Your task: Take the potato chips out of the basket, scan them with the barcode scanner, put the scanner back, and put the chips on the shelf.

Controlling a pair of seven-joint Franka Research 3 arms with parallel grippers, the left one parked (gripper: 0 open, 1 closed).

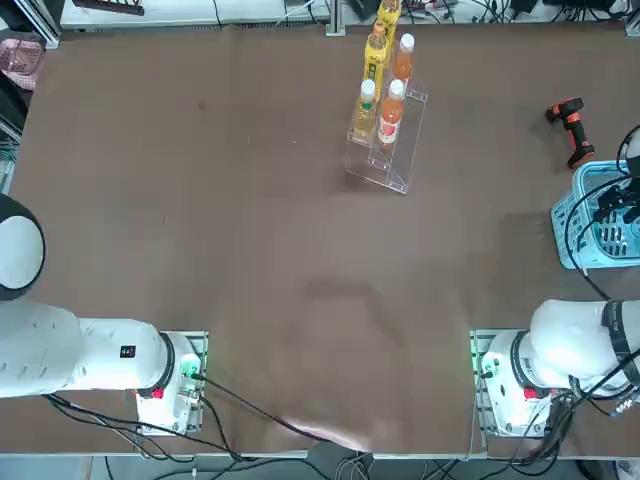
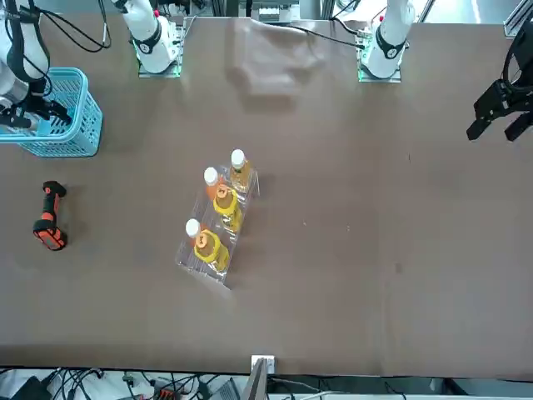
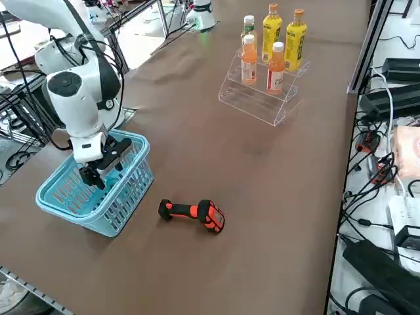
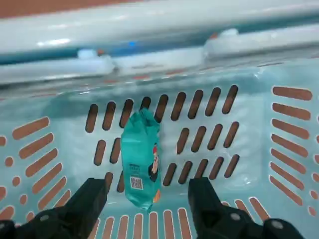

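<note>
Right pincer (image 4: 147, 199) is wide open, hanging down inside the basket (image 4: 279, 149) with a finger on each side of the potato chips (image 4: 140, 164) lying flat on the basket floor. Barcode scanner (image 3: 193, 214) sits on the desk (image 3: 216, 157) just beside the basket.

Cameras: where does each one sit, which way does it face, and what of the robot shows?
Top: overhead, looking down; both arm bases at the near edge, shelf beyond.
Front: across the table, facing the robot; right arm over the basket.
Right side: raised at the robot's right, looking diagonally; right gripper open, lowered in the basket.
Right wrist: on the arm, looking past its fingers at the potato chips on the basket floor.
Shared: top, front and side all show the barcode scanner lying on the table beside the basket.
</note>
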